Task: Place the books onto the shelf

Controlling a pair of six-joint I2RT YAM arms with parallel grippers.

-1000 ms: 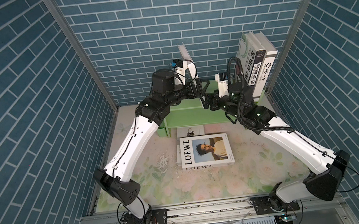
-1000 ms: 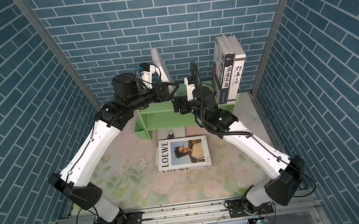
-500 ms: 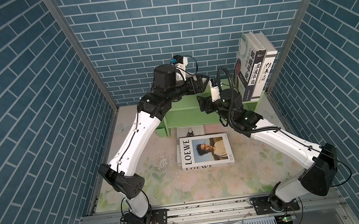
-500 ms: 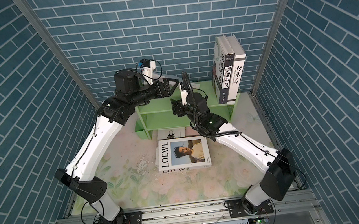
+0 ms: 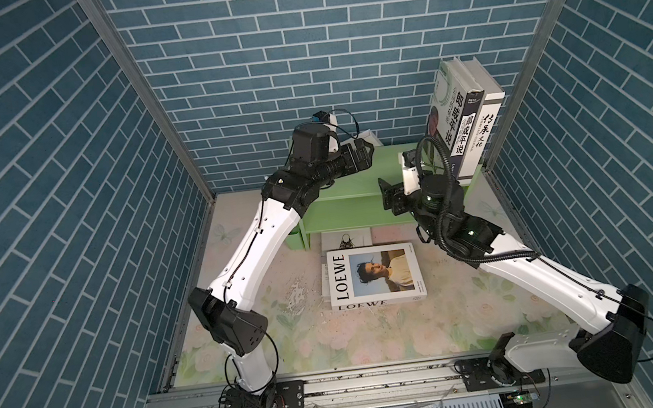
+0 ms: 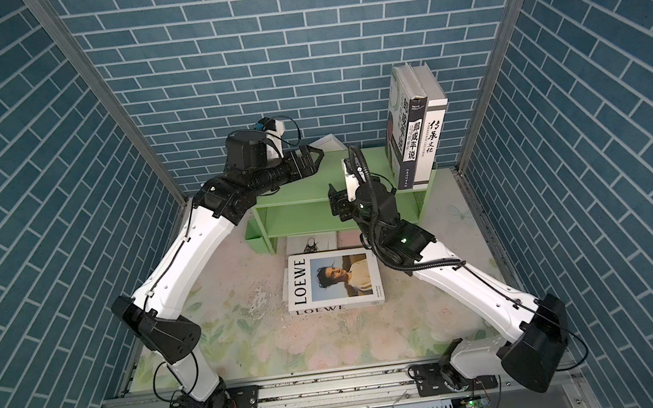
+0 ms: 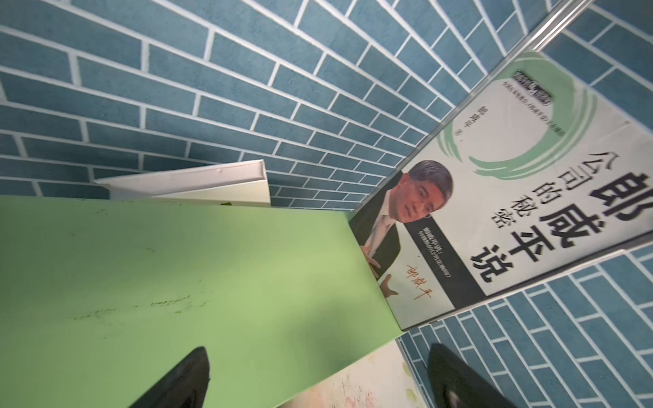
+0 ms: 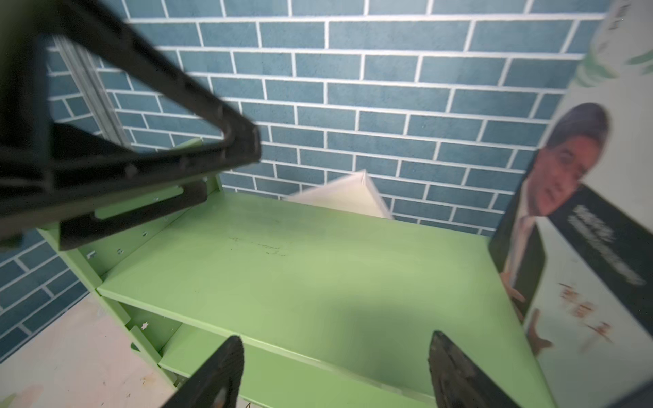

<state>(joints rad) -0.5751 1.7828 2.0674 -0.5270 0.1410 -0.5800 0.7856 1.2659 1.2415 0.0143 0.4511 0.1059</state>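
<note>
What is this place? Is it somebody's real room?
Probably not: it looks like a robot test booth made up as a room. Two robot arms are bolted to a metal rail, brick-print panels wall it in, and a small green shelf holds books.

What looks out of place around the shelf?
The white book sits tilted at the back edge of the green shelf, against the wall, seemingly half off it, unlike the two upright books.
</note>
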